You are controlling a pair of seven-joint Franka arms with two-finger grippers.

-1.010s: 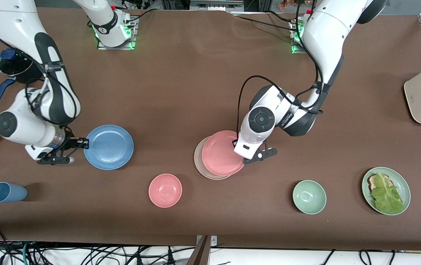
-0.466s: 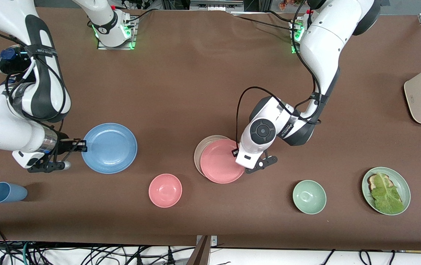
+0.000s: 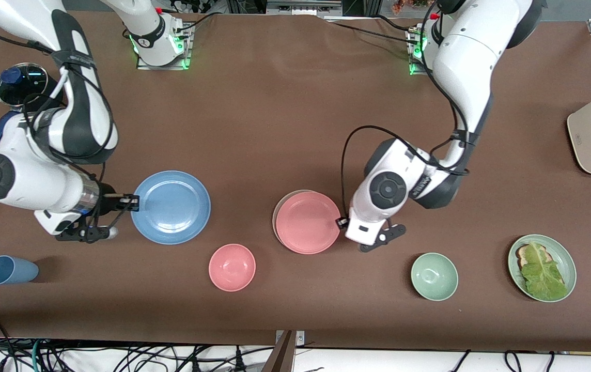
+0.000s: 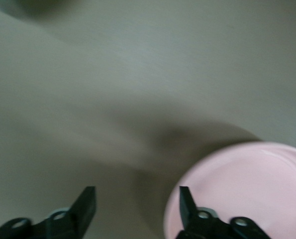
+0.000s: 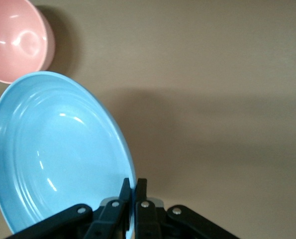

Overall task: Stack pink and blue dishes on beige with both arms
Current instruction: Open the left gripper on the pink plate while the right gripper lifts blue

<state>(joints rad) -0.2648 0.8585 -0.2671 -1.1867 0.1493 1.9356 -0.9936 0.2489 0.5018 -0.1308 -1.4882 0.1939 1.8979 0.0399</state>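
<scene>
- Pink shallow round matte plate (image 3: 307, 222) — lies on the cream-beige shallow round plate (image 3: 276, 216), covering nearly all of it; only a thin beige crescent shows at the edge toward the right arm's end. The stack sits mid-counter, farther from the front camera than the small pink bowl (image 3: 232, 267).
- Blue shallow round matte plate (image 3: 171, 206) — tilted and held by its rim, over the brown counter (image 3: 275, 119) toward the right arm's end.
- Right pincer (image 3: 129, 202) — clamped tight on the blue plate's rim; the right wrist view shows its fingers pressed on the edge (image 5: 131, 191).
- Left pincer (image 3: 343, 222) — just beside the pink plate's rim, fingers spread wide and gripping nothing; in the left wrist view one fingertip (image 4: 185, 200) overlaps the pink plate (image 4: 247, 184).
</scene>
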